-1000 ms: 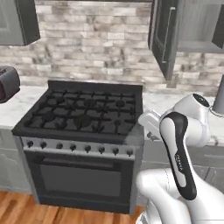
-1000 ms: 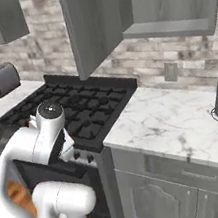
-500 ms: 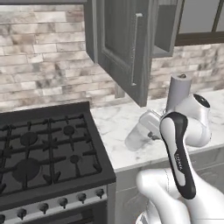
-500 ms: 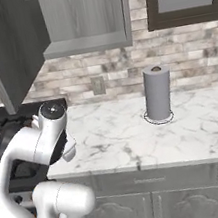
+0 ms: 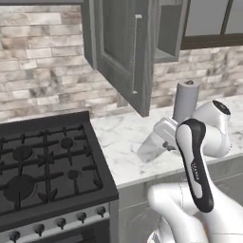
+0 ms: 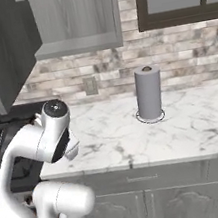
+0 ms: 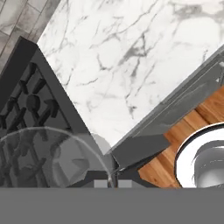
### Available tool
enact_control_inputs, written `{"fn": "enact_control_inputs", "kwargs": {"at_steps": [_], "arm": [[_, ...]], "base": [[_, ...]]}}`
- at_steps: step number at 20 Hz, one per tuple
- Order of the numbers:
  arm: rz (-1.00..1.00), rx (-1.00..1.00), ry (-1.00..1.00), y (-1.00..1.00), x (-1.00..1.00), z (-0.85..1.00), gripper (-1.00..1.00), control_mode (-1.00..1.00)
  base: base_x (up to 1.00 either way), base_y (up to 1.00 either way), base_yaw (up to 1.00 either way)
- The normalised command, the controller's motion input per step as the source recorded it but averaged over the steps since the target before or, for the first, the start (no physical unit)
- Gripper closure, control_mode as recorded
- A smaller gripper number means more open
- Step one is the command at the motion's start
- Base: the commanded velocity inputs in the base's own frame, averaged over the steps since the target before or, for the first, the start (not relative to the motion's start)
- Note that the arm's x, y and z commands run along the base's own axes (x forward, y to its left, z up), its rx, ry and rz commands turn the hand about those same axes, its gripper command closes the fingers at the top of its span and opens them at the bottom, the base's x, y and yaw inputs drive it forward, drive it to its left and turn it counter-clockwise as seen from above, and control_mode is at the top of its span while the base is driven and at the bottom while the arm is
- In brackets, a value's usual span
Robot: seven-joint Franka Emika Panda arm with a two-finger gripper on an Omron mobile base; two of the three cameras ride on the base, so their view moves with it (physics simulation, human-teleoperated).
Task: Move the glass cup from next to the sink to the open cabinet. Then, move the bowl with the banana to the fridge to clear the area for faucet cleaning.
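Marble counter (image 6: pixel 185 128) runs right of the black stove (image 5: pixel 42 166); the open cabinet (image 6: pixel 77 20) hangs above it, its door (image 5: pixel 121 52) swung out over the counter's left part. A paper towel roll (image 6: pixel 148 94) stands upright near the back wall — well apart from the arm. Glass cup (image 5: pixel 153 144) is held at the gripper (image 5: pixel 167 135), tilted, above the counter edge by the stove. In the hand view the cup (image 7: pixel 52 159) sits at lower left — fingers clamped on it, tips hidden.
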Motion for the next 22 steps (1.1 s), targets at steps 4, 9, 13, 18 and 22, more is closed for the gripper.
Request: {"fn": "enact_control_inputs", "kwargs": {"at_steps": [4, 9, 13, 18, 22], "arm": [[0.00, 0.00, 0.00, 0.00, 0.00, 0.00, 1.00, 1.00], [0.00, 0.00, 0.00, 0.00, 0.00, 0.00, 1.00, 1.00], [0.00, 0.00, 0.00, 0.00, 0.00, 0.00, 1.00, 1.00], [0.00, 0.00, 0.00, 0.00, 0.00, 0.00, 1.00, 1.00], [0.00, 0.00, 0.00, 0.00, 0.00, 0.00, 1.00, 1.00]], "base": [[0.07, -1.00, 0.00], [0.19, -0.98, 0.00], [0.33, -0.18, 0.00], [0.57, 0.48, 0.03], [0.40, 0.93, 0.04]]}}
